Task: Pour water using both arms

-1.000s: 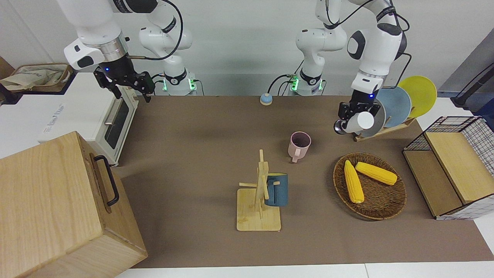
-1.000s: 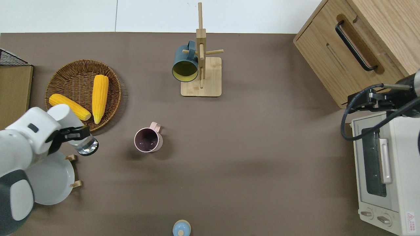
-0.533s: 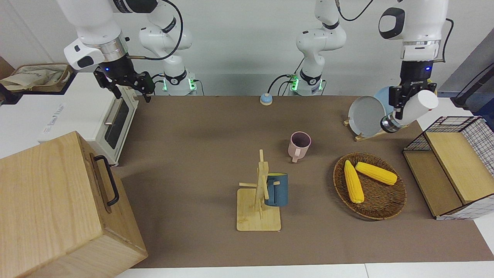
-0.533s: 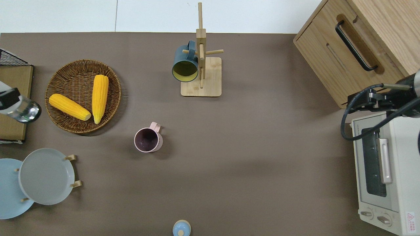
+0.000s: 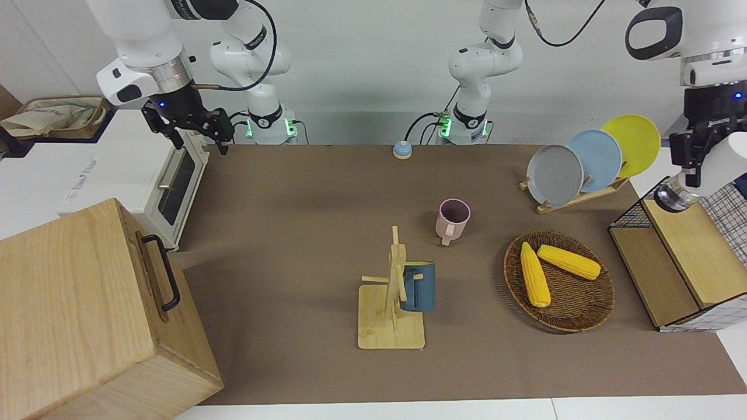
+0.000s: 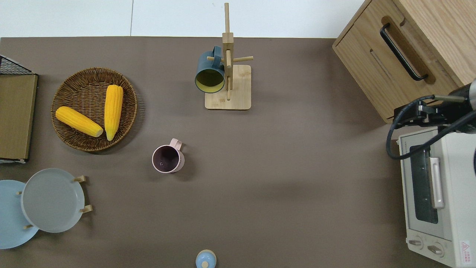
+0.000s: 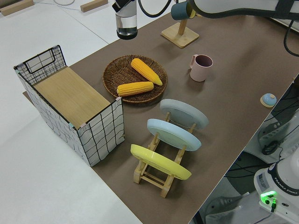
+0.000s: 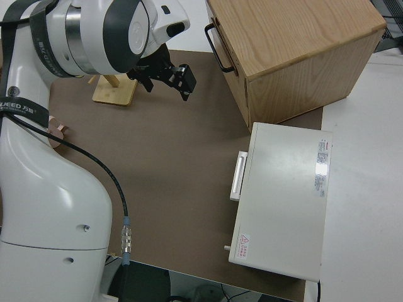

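Observation:
My left gripper (image 5: 698, 165) is shut on a bottle (image 5: 713, 172) with a white upper part and a clear lower part. It holds the bottle tilted in the air over the wire basket with a wooden top (image 5: 684, 256). The bottle also shows in the left side view (image 7: 126, 23). This gripper is out of the overhead view. A pink mug (image 5: 452, 218) (image 6: 167, 159) stands upright mid-table, away from the bottle. My right arm is parked, its gripper (image 5: 197, 133) (image 8: 169, 75) open and empty.
A wooden mug tree (image 5: 394, 303) holds a blue mug (image 5: 418, 287). A wicker basket (image 5: 578, 306) holds two corn cobs. A rack of three plates (image 5: 583, 158), a toaster oven (image 5: 169, 181), a wooden cabinet (image 5: 87, 309) and a small blue bell (image 5: 402, 150) are also here.
My left arm has swung the bottle from beside the pink mug and plate rack out toward its own end of the table, leaving the overhead view. The right arm has not moved.

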Controlling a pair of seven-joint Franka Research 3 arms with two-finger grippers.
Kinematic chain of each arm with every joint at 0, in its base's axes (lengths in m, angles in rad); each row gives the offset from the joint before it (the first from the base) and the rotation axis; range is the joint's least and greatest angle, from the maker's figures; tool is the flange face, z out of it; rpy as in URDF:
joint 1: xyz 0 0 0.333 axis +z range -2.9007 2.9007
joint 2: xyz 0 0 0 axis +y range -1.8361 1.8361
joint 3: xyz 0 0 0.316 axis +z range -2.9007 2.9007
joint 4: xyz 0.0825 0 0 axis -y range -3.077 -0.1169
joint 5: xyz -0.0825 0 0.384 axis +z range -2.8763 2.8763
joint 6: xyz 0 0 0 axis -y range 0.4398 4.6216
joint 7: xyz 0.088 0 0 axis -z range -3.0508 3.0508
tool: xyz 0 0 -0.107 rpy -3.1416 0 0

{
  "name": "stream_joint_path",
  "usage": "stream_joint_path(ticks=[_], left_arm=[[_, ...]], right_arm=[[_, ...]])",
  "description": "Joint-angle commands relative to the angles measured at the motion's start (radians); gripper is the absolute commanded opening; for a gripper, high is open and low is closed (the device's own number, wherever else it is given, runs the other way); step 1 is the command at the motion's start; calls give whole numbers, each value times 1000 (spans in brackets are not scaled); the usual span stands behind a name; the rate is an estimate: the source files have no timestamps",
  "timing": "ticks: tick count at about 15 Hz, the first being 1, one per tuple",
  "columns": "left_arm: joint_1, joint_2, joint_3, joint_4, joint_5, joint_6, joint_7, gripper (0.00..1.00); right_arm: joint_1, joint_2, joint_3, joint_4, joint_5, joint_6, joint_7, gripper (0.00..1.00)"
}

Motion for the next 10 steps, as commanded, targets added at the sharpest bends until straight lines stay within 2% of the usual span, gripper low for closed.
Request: stream_joint_path(ticks=[1,3,6,10], left_arm=[[80,98,-7,103,-119,40,199,0],[117,138,-5,121,-222,69,327,0],[149,209,22,161,-368,86,497,0],[215,275,24,192,-549,86,670,0]], right_arm=[[-5,-21,1,-24,11,7,-13,985],[-5,-21,1,-24,10,7,-13,985],[-5,-21,1,-24,11,7,-13,985],[-5,-21,1,-24,11,7,-13,985]])
